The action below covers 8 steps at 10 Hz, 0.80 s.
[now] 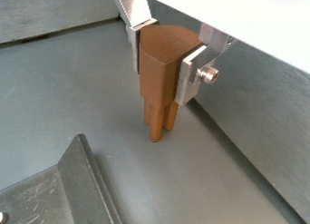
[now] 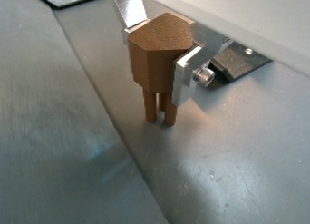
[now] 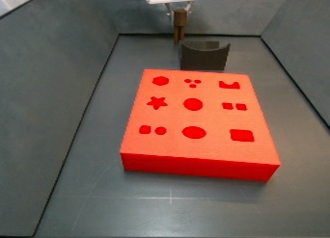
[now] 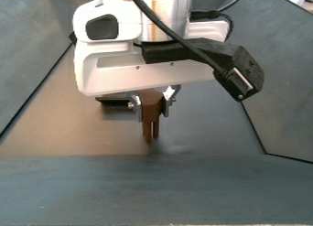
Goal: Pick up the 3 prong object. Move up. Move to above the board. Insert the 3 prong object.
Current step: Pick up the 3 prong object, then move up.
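Observation:
My gripper is shut on the 3 prong object, a small brown peg held upright between the silver fingers, prongs pointing down at the grey floor. I cannot tell whether the prongs touch the floor. It also shows in a wrist view. In a side view the gripper holds the peg at the far end of the bin, behind the red board with its recessed shapes. In a side view the gripper grips the peg.
A dark grey notched block stands between the peg and the board's far edge. A grey ridged part lies near the peg in a wrist view. Sloping grey bin walls enclose the floor.

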{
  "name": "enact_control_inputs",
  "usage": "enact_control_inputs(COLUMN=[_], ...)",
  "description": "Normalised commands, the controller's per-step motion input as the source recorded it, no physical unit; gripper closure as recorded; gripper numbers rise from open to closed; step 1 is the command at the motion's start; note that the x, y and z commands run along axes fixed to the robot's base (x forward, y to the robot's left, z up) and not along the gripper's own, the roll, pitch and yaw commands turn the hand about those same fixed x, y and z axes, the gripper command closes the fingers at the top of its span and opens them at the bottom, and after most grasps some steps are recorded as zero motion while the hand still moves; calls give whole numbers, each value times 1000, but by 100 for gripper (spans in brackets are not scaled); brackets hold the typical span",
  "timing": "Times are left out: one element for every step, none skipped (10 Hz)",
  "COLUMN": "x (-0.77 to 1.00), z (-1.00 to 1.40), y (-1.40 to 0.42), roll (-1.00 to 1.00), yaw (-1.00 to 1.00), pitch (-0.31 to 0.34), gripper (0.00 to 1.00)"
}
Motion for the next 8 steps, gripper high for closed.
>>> enact_control_inputs(x=[0, 0, 0, 0, 0, 1, -12, -15], z=[0, 0, 0, 0, 833, 809, 703, 560], y=[0, 0, 0, 0, 0, 5, 5, -1], roll=[0, 0, 0, 0, 0, 5, 12, 25], yaw=[0, 0, 0, 0, 0, 36, 32, 23], pitch=[0, 0, 0, 0, 0, -2, 10, 19], gripper=[100, 100, 100, 100, 100, 100, 100, 100])
